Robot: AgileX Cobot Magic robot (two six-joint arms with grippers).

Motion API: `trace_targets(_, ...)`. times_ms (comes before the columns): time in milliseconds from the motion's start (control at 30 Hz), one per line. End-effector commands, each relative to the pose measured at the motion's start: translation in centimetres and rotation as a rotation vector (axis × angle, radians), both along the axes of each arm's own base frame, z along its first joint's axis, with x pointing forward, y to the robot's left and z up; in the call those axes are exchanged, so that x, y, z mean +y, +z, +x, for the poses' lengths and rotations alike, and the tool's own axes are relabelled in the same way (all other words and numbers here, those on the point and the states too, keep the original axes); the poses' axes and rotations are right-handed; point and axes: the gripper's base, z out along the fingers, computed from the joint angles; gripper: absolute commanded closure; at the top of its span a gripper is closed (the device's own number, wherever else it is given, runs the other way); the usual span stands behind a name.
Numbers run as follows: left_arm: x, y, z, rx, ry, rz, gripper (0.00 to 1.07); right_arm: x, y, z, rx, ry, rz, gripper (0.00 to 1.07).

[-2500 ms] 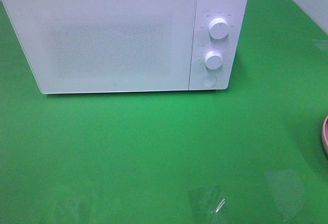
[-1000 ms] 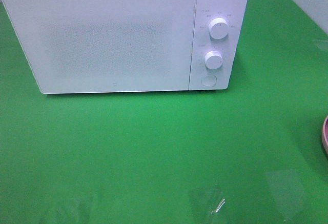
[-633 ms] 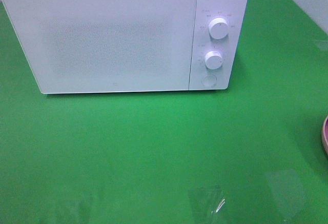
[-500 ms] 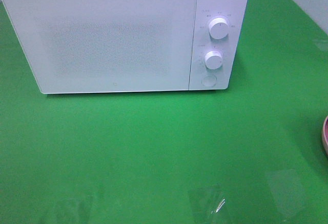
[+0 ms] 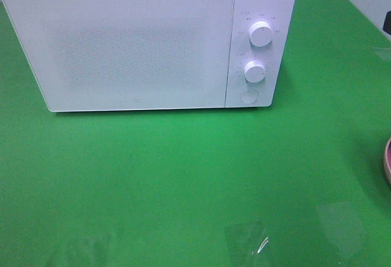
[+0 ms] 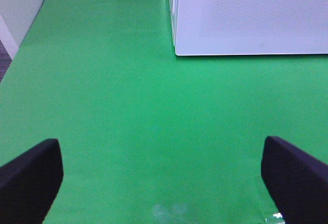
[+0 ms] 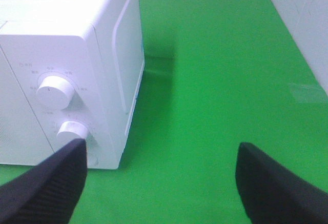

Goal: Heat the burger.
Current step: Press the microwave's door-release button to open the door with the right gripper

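Green tabletop [image 5: 183,169] pretty much everywhere, with a white microwave [image 5: 122,47] sitting toward the far edge, more on the left side. Its door is shut. The control strip on its right end has an upper knob [image 5: 261,33], a lower knob [image 5: 255,71] and a round button [image 5: 248,96] under them. A sliver of a pink plate [image 5: 387,160] pokes in at the right edge of the tabletop, most of it cut off. There are a couple of clear tape patches [image 5: 247,242] near the front edge.

The burger doesn't show in any view, so I can't tell where it is.

The left gripper [image 6: 160,152] has its jaws spread wide with nothing between them, just bare green below, and the front left corner of the microwave is well ahead of it. The right gripper [image 7: 161,155] also has its jaws wide and empty. It faces the knob end of the microwave, with one finger [image 7: 51,183] overlapping the panel's lower corner in its own view. It's not touching.
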Motion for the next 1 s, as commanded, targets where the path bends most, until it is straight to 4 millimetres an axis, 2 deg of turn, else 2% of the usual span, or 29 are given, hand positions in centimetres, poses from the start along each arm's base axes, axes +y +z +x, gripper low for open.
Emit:
trace_targets(33,0.0,0.1,-0.3,-0.034,-0.009,-0.001,0.06,0.2,-0.9,0.8,-0.055,0.015,-0.010,0.32)
trace_targets(67,0.0,0.1,-0.3,-0.034,-0.009,-0.001,0.06,0.2,-0.9,0.8,-0.055,0.015,-0.010,0.32)
trace_targets(133,0.0,0.1,-0.3,-0.034,-0.009,-0.001,0.06,0.3,-2.4,1.4,-0.089,0.030,-0.011,0.32)
trace_targets(233,0.0,0.1,-0.3,-0.034,-0.009,-0.001,0.06,0.4,-3.2,1.8,-0.112,0.039,-0.019,0.32)
trace_targets(400,0.0,0.1,-0.3,-0.034,-0.009,-0.001,0.06,0.3,-5.5,2.6,-0.127,0.023,-0.033,0.32)
trace_targets(600,0.0,0.1,-0.3,-0.034,-0.009,-0.001,0.06,0.5,-6.9,3.3,-0.128,-0.010,-0.036,0.32)
trace_targets(667,0.0,0.1,-0.3,-0.034,-0.009,-0.001,0.06,2.1,-7.5,3.5,-0.138,0.017,-0.069,0.32)
trace_targets(767,0.0,0.1,-0.3,-0.034,-0.009,-0.001,0.06,2.5,-7.6,3.5,-0.143,0.022,-0.081,0.32)
trace_targets(800,0.0,0.1,-0.3,-0.034,-0.009,-0.001,0.06,3.4,-8.0,3.6,-0.151,0.025,-0.096,0.32)
trace_targets(900,0.0,0.1,-0.3,-0.034,-0.009,-0.001,0.06,4.1,-8.3,3.7,-0.165,0.023,-0.106,0.32)
trace_targets(967,0.0,0.1,-0.3,-0.034,-0.009,-0.001,0.06,5.6,-9.0,3.8,-0.193,0.030,-0.097,0.32)
trace_targets(1000,0.0,0.1,-0.3,-0.034,-0.009,-0.001,0.06,5.6,-9.0,3.8,-0.193,0.030,-0.097,0.32)
